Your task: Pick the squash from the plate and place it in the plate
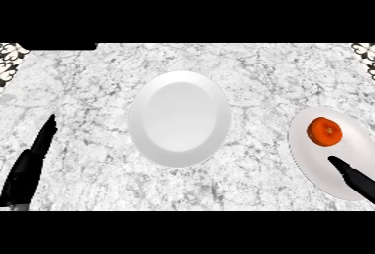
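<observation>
Currently 2 white plates on a grey-veined marble table [88, 89]: a centre plate [179, 119], large and oval in this view, and a right plate [304, 149] near the right edge, carrying 1 round orange squash [324, 132] on its upper part. Left robot hand [29, 166]: at the left edge, well apart from both plates, fingers straight and pressed together, pointing up the view. Right robot hand [355, 178]: enters from the lower right corner over the right plate's lower part, fingers straight and together, tip aimed at the squash but apart from it
</observation>
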Robot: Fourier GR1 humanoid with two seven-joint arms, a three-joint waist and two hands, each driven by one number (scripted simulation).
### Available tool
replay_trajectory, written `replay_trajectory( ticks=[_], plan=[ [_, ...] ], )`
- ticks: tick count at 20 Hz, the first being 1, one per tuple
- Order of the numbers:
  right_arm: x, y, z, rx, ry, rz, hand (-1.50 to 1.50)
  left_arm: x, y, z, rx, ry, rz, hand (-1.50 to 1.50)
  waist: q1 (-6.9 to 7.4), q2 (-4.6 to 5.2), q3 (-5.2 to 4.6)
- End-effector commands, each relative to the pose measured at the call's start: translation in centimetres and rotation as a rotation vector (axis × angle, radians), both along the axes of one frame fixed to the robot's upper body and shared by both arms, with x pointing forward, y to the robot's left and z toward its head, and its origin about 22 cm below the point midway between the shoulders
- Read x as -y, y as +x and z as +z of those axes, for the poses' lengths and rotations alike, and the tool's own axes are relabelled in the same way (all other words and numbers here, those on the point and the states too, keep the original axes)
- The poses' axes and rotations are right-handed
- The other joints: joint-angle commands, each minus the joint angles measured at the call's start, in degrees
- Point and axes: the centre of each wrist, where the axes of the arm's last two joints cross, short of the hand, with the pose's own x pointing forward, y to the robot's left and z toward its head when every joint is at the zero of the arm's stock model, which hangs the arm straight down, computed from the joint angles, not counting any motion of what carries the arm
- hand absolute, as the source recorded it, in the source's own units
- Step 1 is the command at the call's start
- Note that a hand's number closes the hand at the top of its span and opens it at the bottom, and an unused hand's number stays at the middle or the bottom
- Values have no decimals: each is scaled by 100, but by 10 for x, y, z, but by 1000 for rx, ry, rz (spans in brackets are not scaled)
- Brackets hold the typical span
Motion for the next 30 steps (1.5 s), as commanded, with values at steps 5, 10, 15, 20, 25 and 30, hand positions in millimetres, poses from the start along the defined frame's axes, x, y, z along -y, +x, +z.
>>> replay_trajectory(
  ticks=[5, 10, 15, 20, 25, 30],
  plan=[
    [23, -2, 53, -347, 4, 53, -150, 0, 8, 8, 11, -5, -6, 0, 37, 2, 8],
    [39, 26, 67, -492, -1, 119, -150, -1, 8, -2, -3, -10, -16, 0, 48, 7, 18],
    [37, 40, 41, -644, 13, 200, -150, 6, 9, 10, -1, -5, -4, 0, 77, 6, 26],
    [62, 47, 41, -775, -34, 253, -150, 7, -11, 2, -6, -4, -5, 0, 64, -5, 25],
    [59, 72, 22, -781, -20, 296, -150, 15, -1, 18, -7, -1, -2, 0, 60, -3, 26],
    [64, 76, 9, -797, -30, 361, -150, 7, -6, -2, -11, 3, 2, 0, 36, -3, 24]
  ],
)
